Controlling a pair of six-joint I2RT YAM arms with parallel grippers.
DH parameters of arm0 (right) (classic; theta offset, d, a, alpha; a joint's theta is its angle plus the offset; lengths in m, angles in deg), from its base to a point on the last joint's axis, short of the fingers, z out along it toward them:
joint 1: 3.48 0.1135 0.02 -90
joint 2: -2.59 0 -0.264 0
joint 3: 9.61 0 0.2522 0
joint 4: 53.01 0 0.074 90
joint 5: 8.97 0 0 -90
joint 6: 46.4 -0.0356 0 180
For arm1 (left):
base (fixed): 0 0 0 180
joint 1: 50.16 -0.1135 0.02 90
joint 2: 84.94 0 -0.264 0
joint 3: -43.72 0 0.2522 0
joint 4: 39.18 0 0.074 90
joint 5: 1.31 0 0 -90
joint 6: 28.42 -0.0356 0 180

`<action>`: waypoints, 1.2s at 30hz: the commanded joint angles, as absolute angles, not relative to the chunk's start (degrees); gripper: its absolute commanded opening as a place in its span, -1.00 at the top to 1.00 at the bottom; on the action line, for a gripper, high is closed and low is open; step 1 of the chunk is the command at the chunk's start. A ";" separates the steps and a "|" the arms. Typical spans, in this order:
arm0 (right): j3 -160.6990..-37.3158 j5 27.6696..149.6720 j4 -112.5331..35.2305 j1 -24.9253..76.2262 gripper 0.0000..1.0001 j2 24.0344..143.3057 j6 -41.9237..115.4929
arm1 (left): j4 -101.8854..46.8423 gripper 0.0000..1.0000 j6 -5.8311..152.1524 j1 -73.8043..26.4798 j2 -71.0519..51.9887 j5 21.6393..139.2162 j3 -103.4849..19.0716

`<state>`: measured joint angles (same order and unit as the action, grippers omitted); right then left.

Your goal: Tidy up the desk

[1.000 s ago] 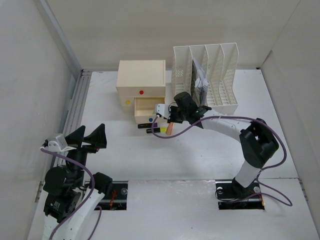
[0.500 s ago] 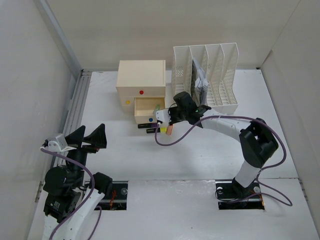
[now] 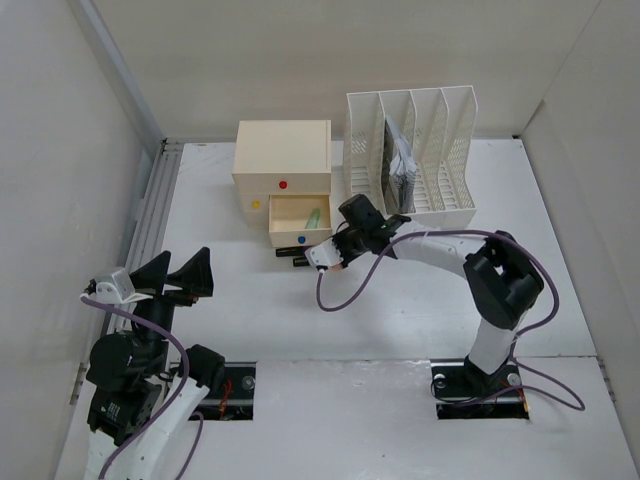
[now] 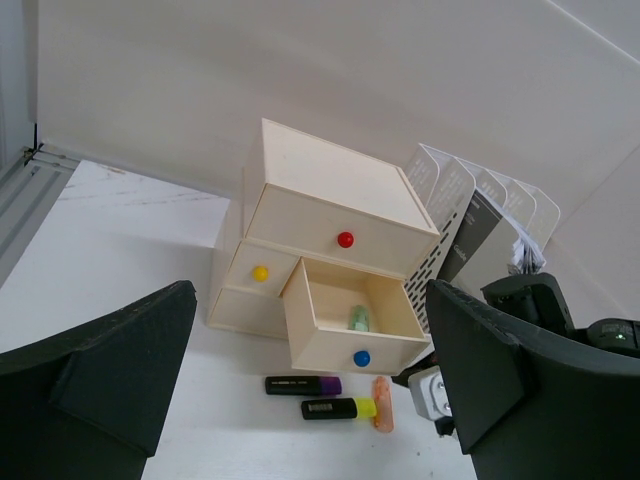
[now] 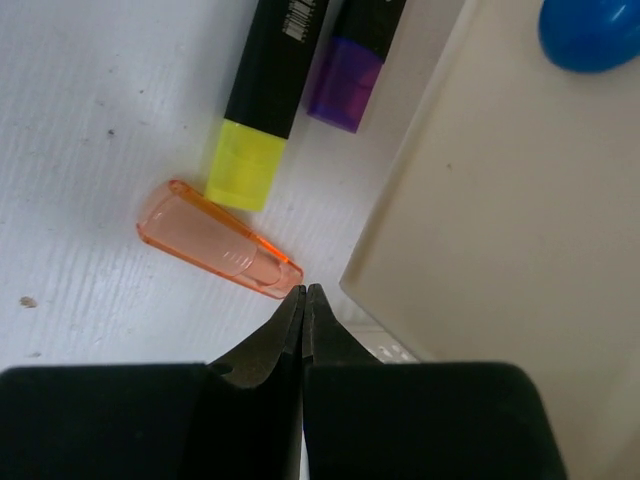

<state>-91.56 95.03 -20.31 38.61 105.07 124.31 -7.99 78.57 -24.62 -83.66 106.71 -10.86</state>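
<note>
filling the top view, the large flat white desk [image 3: 400, 320] spreads between pale walls [image 3: 60, 150], with two dark cut-outs [image 3: 232, 385] at its 6 o'clock edge. toward 11 o'clock sits a cream drawer box [image 3: 283, 160], its blue-knobbed drawer [image 3: 298, 222] open, a small pale green piece [image 3: 312, 216] inside. at the drawer's 6 o'clock lie a black purple-capped highlighter [image 5: 355, 60], a black yellow-capped highlighter [image 5: 255, 110] and a translucent orange cap [image 5: 220, 240]. the right gripper [image 5: 303, 295], jaws pressed together and empty, has its tips just beside the orange cap's narrow end. at 1 o'clock stands a white slotted file rack [image 3: 412, 150]. at 8 o'clock the left gripper [image 3: 180, 272] hangs spread wide, holding nothing.
</note>
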 commanded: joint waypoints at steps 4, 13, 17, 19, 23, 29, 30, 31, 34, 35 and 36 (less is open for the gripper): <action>-91.22 90.62 -27.82 39.77 1.00 106.56 126.13 | -10.83 -0.98 77.84 -24.32 -83.88 106.27 -10.91; -93.60 89.29 -24.57 40.90 1.00 109.46 127.80 | -10.83 -0.98 77.84 -24.32 -83.88 106.27 -10.91; -94.91 89.91 -24.04 40.91 1.00 109.99 128.85 | -10.83 -0.98 77.84 -24.32 -83.88 106.27 -10.91; -95.53 89.91 -23.43 41.44 1.00 111.22 128.85 | -10.83 -0.98 77.84 -24.32 -83.88 106.27 -10.91; -96.06 89.91 -22.20 41.96 1.00 111.75 129.38 | -10.83 -0.98 77.84 -24.32 -83.88 106.27 -10.91; -96.06 89.91 -17.28 41.96 1.00 111.75 129.38 | -10.83 -0.98 77.84 -24.32 -83.88 106.27 -10.91; -96.06 89.91 -17.27 41.96 1.00 111.75 129.38 | -10.83 -0.98 77.84 -24.32 -83.88 106.27 -10.91; -96.06 89.91 -16.14 41.96 1.00 111.75 129.38 | -10.83 -0.98 77.84 -24.32 -83.88 106.27 -10.91; -96.06 90.43 -14.38 41.96 1.00 111.75 129.91 | -10.83 -0.98 77.84 -24.32 -83.88 106.27 -10.91; -96.06 90.43 -13.16 41.96 1.00 111.05 129.91 | -10.83 -0.98 77.84 -24.32 -83.88 106.27 -10.91; -95.36 90.43 -13.14 41.96 1.00 111.05 129.91 | -10.83 -0.98 77.84 -24.32 -83.88 106.27 -10.91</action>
<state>-93.94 89.65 -16.46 41.52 111.82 129.14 -8.01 78.57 -24.62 -83.66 106.71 -10.86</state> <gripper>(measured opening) 0.009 0.986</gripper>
